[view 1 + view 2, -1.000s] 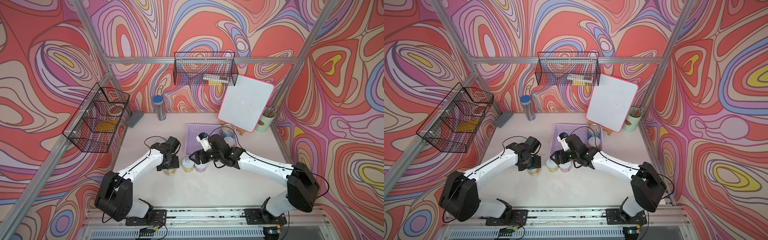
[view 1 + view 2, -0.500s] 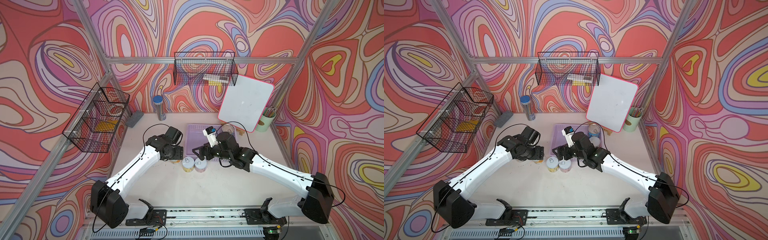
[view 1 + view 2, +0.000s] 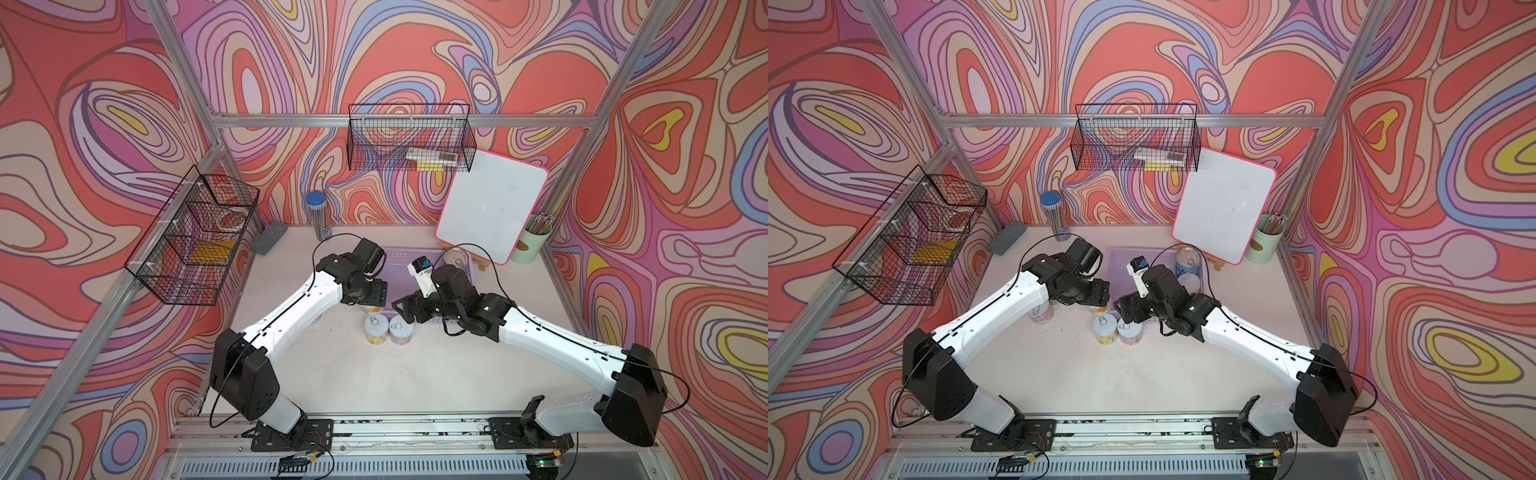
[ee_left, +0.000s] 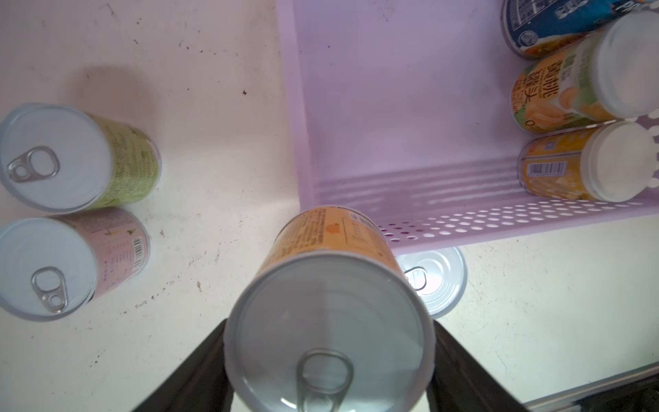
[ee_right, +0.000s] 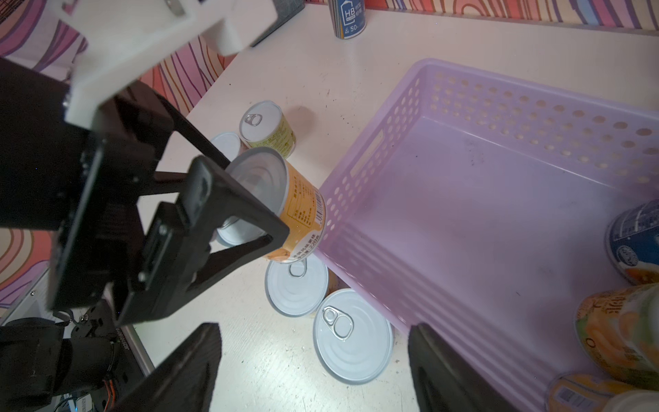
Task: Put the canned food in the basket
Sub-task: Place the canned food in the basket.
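Loose cans (image 5: pixel 351 335) crowd basket (image 5: pixel 342 214) wall

The pencil tube (image 5: pixel 350 18), at eleven o'clock from the table's middle in both top views, carries a blue label reading "HB" with "50" beneath. In the basket (image 4: pixel 392 89), toward its three o'clock end, a white-capped tin (image 4: pixel 585 82) shows large Chinese characters, 黄桃罐头. The blue tin (image 4: pixel 556 21) beside it bears fine print too small to read. Barcodes stand on the basket's orange tin (image 4: pixel 585 164), the pink tin (image 4: pixel 71 264) and the lifted orange tin (image 5: pixel 299 199), but their digits are illegible.
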`<state>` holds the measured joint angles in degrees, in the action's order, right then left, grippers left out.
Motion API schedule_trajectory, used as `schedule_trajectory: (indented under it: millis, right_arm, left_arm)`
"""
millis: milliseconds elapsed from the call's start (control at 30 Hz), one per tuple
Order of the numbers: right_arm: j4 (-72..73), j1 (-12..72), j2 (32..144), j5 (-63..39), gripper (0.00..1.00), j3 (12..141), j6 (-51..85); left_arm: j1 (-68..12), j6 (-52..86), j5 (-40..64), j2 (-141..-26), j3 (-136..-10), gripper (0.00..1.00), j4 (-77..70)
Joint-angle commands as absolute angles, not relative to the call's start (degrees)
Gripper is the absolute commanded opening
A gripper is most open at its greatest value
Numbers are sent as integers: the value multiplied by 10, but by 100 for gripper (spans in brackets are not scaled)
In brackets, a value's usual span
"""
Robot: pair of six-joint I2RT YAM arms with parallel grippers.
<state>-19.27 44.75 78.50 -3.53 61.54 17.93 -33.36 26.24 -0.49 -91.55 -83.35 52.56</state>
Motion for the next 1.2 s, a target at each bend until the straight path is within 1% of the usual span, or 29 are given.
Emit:
schedule_trajectory:
  millis: [0, 200, 400, 533, 700, 767, 833, 967, 1167]
  right_arm:
    - [-179, 417, 761, -47, 85, 591, 175]
    - [-158, 346, 725, -93, 88, 552, 185]
    - [-123, 301, 683, -76, 91, 512, 200]
    - [-96, 296, 660, -39, 98, 490, 212]
    - [-101, 295, 653, 21, 98, 489, 216]
    - [-129, 295, 652, 65, 98, 499, 238]
    - [-170, 295, 657, 87, 98, 519, 251]
    - [-176, 295, 660, 64, 98, 522, 241]
    - [-167, 295, 636, 77, 98, 505, 238]
  left_arm:
    - [-348, 242, 6, -953, -886, 52, 490]
    - [-365, 238, 27, -1023, -950, 51, 472]
    - [-374, 232, 25, -1083, -1012, 50, 461]
    - [-377, 231, 28, -1127, -1052, 49, 455]
    - [-381, 229, 33, -1181, -1116, 48, 459]
    - [-383, 228, 32, -1198, -1137, 48, 456]
    - [-383, 228, 31, -1215, -1156, 47, 454]
    - [-384, 231, 26, -1250, -1197, 47, 453]
    - [-384, 237, 16, -1289, -1235, 43, 438]
